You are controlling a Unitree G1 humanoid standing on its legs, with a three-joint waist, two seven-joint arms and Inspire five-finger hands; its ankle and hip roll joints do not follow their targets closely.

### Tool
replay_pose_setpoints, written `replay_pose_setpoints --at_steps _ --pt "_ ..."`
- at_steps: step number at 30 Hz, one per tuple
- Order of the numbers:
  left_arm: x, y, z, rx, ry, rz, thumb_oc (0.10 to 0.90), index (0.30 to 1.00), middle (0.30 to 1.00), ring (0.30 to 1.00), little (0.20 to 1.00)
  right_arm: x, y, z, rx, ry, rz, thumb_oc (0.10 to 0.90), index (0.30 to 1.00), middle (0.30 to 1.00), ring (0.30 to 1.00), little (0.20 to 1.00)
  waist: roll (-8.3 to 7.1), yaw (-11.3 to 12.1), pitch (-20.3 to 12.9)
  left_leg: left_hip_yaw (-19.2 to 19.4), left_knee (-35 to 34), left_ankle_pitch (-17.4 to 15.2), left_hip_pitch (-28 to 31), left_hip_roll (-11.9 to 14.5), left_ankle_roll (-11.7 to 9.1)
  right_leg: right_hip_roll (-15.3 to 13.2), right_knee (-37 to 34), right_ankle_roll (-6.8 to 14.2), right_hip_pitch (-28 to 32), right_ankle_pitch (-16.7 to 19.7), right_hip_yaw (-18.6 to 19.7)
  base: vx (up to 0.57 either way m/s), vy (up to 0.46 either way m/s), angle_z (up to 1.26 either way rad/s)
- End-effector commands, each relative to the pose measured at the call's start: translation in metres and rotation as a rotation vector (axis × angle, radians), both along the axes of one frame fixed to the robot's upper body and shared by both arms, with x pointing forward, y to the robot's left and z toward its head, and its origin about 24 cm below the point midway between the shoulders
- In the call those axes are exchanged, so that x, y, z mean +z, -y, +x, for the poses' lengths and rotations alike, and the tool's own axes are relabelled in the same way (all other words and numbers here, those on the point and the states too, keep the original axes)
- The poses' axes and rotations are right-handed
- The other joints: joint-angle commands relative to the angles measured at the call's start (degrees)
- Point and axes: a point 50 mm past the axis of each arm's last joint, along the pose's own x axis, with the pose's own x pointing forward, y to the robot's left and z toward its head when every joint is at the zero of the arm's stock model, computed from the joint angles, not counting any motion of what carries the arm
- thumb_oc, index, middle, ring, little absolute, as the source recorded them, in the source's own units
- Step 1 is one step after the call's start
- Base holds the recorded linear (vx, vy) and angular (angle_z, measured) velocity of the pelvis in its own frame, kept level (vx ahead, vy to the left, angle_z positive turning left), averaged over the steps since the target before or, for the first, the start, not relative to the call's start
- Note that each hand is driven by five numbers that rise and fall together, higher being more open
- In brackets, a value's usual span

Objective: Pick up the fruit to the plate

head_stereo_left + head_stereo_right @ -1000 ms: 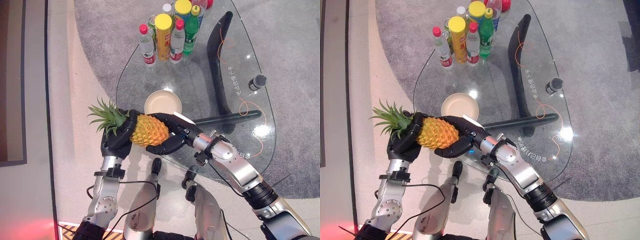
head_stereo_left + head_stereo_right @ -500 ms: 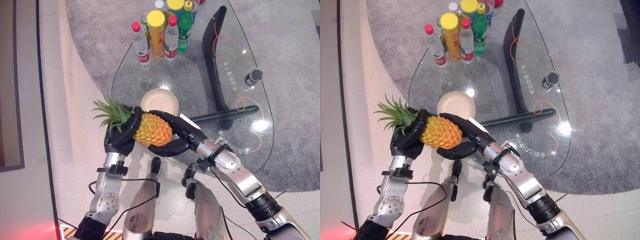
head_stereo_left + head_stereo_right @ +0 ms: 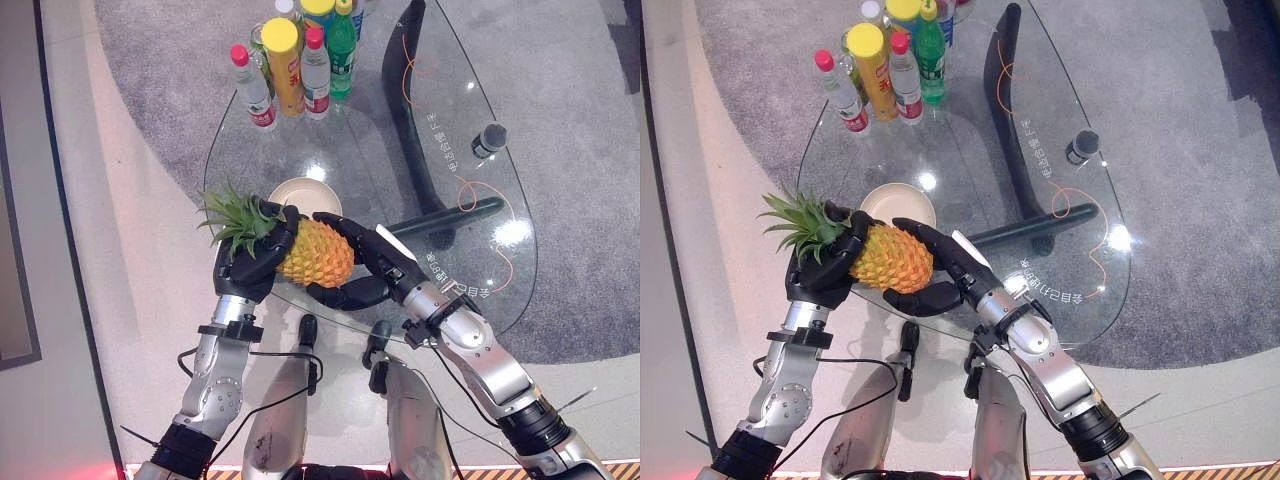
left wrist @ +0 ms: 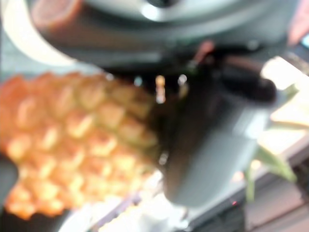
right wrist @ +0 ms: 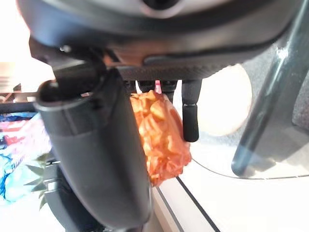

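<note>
White print on the glass table (image 3: 470, 130) and bottle (image 3: 255, 95) labels stays unreadable.

**Where my cameras looked**

My two head eyes looked steeply down on the glass table (image 3: 470, 120), sharing nearly the same scene. Each wrist camera sat very close along its own hand, both facing the pineapple (image 4: 72, 145).

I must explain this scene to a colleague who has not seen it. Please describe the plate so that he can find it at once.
Start from the glass table on the grey carpet; a cluster of bottles stands at its far end. The plate lies near the table's near-left edge, just beyond the pineapple held in my left hand. It is the only flat, round, cream-coloured thing there, and it is empty.
</note>
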Motion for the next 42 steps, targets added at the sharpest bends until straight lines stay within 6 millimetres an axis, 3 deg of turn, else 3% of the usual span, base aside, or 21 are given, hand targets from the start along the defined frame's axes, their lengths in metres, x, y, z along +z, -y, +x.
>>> replay_pose_setpoints --at_steps 1,22,32,42 --pt "0.065 -0.036 -0.017 0.147 0.387 -0.05 0.1 0.3 0.3 0.3 0.2 0.031 0.082 0.007 -0.386 0.195 -0.098 0.8 0.9 0.9 0.9 0.9 0.17 -0.79 -1.51 1.41 3.92 -4.57 -0.24 -3.92 3.0 2.19 4.08 3.78 0.22 3.6 0.43 0.02 0.002 -0.08" --pt "0.071 -0.061 -0.023 0.318 0.423 0.052 0.1 0.3 0.3 0.3 0.2 0.026 0.104 -0.002 -0.484 0.178 -0.127 0.8 0.9 0.9 0.9 0.9 -0.47 -1.83 -1.51 2.03 5.02 -5.54 -0.62 -2.62 2.87 2.17 6.08 4.14 -0.79 2.82 0.53 0.0 0.0 -0.01" --pt "0.085 -0.077 -0.023 0.506 0.474 0.116 0.1 0.3 0.3 0.3 0.2 0.021 0.106 0.0 -0.48 0.145 -0.138 0.8 0.9 0.9 0.9 0.9 -0.45 -2.34 -1.51 2.2 5.87 -5.72 -1.63 -2.12 2.6 2.32 7.37 4.13 -2.32 2.17 0.87 0.0 0.0 -0.01" --pt "0.091 -0.078 -0.017 0.551 0.487 0.153 0.1 0.3 0.3 0.3 0.2 0.017 0.099 0.003 -0.44 0.117 -0.141 0.8 0.9 0.9 0.9 0.9 -0.23 -2.74 -1.51 2.44 6.9 -5.81 -3.08 -1.72 2.46 2.45 7.95 3.99 -3.75 1.5 1.32 0.0 0.003 -0.04"
